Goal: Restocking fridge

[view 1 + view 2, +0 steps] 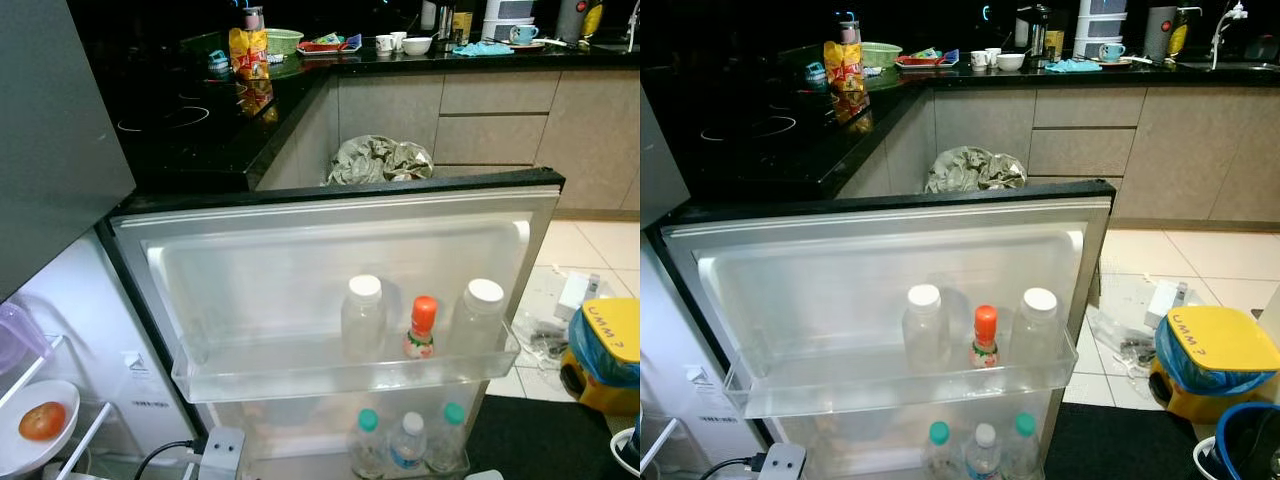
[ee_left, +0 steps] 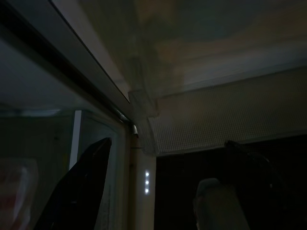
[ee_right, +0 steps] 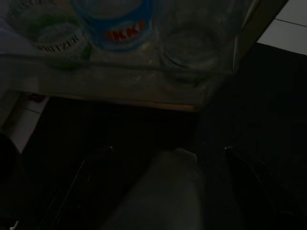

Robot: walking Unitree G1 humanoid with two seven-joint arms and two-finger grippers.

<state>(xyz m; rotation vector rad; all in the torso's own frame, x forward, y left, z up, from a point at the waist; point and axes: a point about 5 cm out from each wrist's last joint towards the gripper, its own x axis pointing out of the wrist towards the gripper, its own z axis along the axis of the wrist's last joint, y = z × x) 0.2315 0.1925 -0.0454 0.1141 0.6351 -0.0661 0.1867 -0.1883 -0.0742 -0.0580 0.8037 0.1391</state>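
Note:
The fridge door (image 1: 330,260) stands swung open in front of me. Its upper shelf (image 1: 300,380) holds two clear white-capped bottles (image 1: 363,315) (image 1: 480,318) with a small orange-capped bottle (image 1: 421,330) between them. On the lower shelf stand two green-capped bottles (image 1: 368,440) (image 1: 450,435) and a white-capped one with a blue label (image 1: 407,445). A tomato (image 1: 42,420) lies in a white bowl inside the fridge at the lower left. My right gripper (image 3: 168,148) hangs open below the lower shelf, looking down at the floor below the bottle bases (image 3: 122,24). My left gripper (image 2: 167,141) is open in the dark by the fridge frame.
A black countertop (image 1: 200,130) with a hob and a snack bag (image 1: 248,50) lies behind the door. A crumpled grey bag (image 1: 378,160) sits in the corner. A yellow-lidded bin (image 1: 1210,360) and litter lie on the tiled floor to the right. Part of my left arm shows by the open door.

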